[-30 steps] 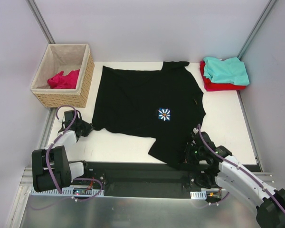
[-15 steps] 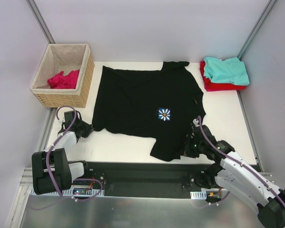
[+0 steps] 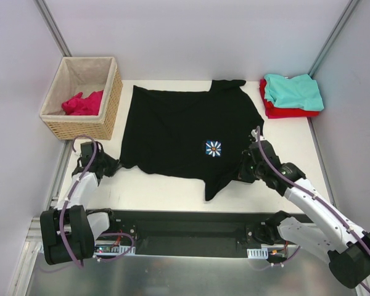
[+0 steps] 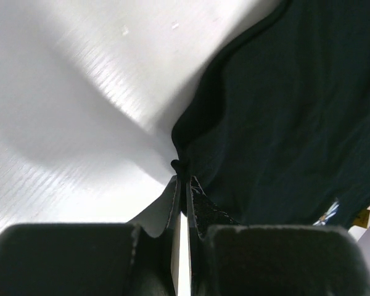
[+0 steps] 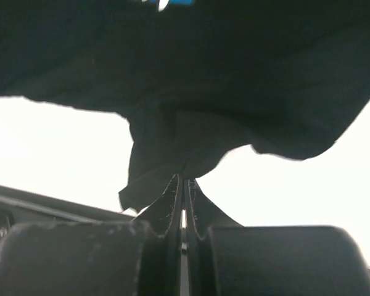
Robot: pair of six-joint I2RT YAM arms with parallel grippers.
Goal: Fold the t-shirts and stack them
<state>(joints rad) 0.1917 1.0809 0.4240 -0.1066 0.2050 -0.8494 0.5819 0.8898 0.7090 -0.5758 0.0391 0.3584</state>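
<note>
The large black t-shirt (image 3: 185,135) with a small flower print lies spread on the white table. My left gripper (image 3: 113,166) is shut on its near left corner (image 4: 180,165), low on the table. My right gripper (image 3: 246,172) is shut on its near right edge (image 5: 172,154) and holds that cloth lifted and drawn in over the shirt. The teal t-shirt (image 3: 293,90) lies folded on the red t-shirt (image 3: 283,111) at the far right corner. The magenta-pink t-shirt (image 3: 83,103) lies crumpled in the basket.
The wicker basket (image 3: 111,98) with beige lining stands at the far left, on the table's corner. White walls with metal posts close in the sides and back. The black rail (image 3: 185,225) of the arm bases runs along the near edge.
My right gripper has moved away from the near edge toward the shirt's middle, carrying the near right cloth with it; the hanging flap has shrunk. The left gripper has stayed on its corner.
</note>
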